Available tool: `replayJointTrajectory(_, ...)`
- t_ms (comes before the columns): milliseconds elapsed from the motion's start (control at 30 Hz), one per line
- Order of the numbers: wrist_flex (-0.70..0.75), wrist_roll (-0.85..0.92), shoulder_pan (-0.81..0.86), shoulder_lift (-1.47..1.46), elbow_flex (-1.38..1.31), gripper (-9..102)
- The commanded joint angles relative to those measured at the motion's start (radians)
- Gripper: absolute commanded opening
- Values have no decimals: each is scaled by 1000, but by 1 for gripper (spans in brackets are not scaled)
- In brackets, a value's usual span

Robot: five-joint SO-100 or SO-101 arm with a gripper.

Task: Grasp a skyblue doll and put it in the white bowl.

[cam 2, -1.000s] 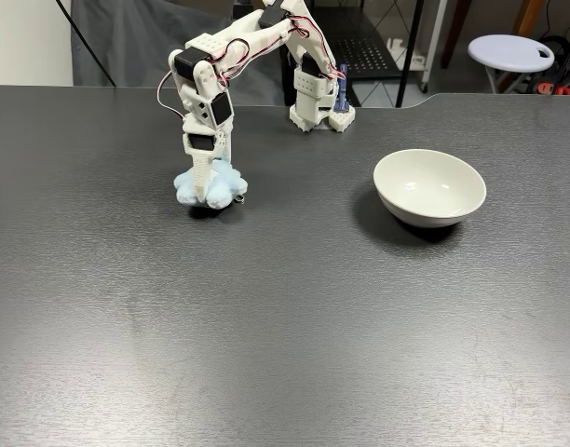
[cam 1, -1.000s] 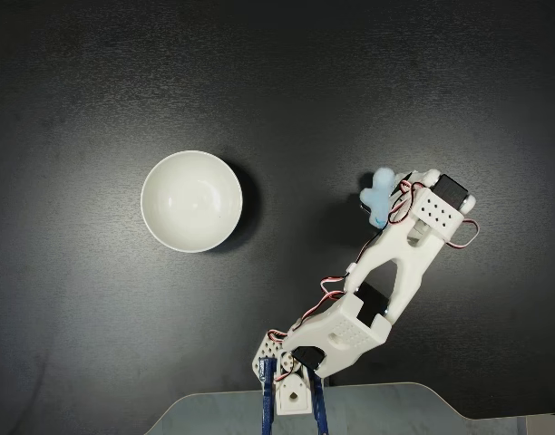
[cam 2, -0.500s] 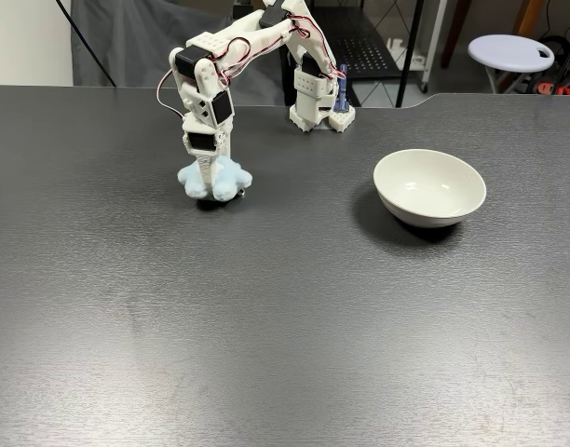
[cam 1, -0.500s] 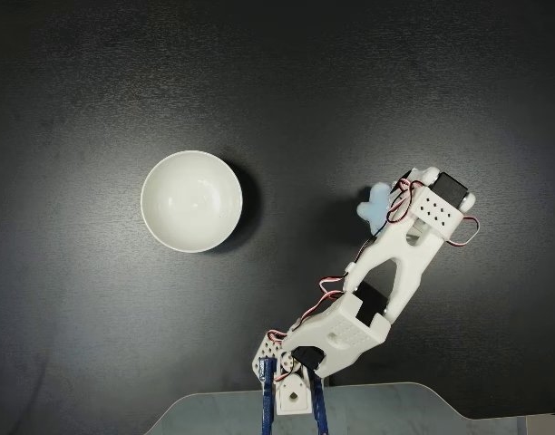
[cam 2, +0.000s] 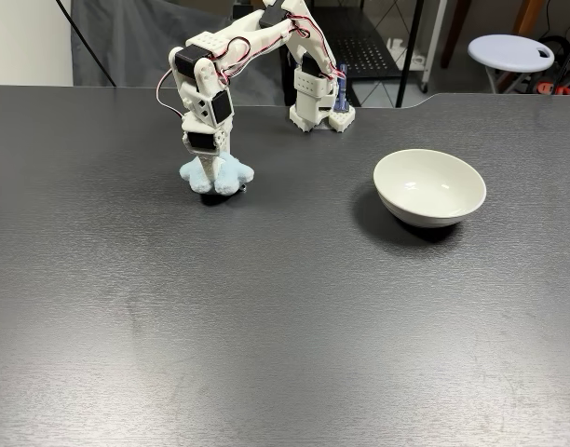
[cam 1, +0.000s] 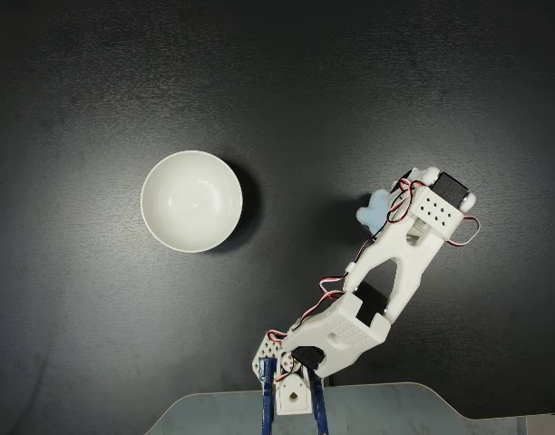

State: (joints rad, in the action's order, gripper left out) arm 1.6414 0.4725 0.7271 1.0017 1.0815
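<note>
The skyblue doll (cam 2: pixel 231 173) rests on the dark table with its shadow under it, pinched in my gripper (cam 2: pixel 210 173), which is shut on it and points straight down. In a fixed view from above, the doll (cam 1: pixel 374 210) peeks out to the left of the white wrist, which hides most of the gripper (cam 1: pixel 387 214). The white bowl (cam 2: pixel 425 212) stands upright with nothing in it, well to the right of the doll in the front fixed view; from above the bowl (cam 1: pixel 169 222) lies to the left of the arm.
The arm's base (cam 2: pixel 318 110) is fixed at the table's far edge, seen from above as the base (cam 1: pixel 291 391) at the bottom. A white stool (cam 2: pixel 511 50) stands beyond the table. Dark tabletop (cam 2: pixel 266 317) spreads between doll and bowl.
The gripper has closed on the doll, drawing it slightly toward the arm's base. The bowl has not moved.
</note>
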Motion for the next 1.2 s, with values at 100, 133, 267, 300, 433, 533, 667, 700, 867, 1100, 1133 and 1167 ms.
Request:
replayJointTrajectory(100,11,-9,14,184,-121,-1)
replayJointTrajectory(133,11,-9,17,187,-133,-1)
replayJointTrajectory(267,28,-11,41,225,-163,-1)
replayJointTrajectory(300,43,-14,49,253,-163,-1)
replayJointTrajectory(433,126,-46,49,353,-147,-1)
replayJointTrajectory(533,132,-38,38,397,-147,-1)
replayJointTrajectory(667,132,-35,-55,459,-144,-1)
replayJointTrajectory(700,132,-35,-91,476,-144,-1)
replayJointTrajectory(867,132,-46,-295,581,-143,-1)
replayJointTrajectory(1100,132,-52,-535,618,-143,-1)
replayJointTrajectory(1133,132,-63,-563,618,-143,-1)
replayJointTrajectory(1167,132,-75,-591,618,-143,-1)
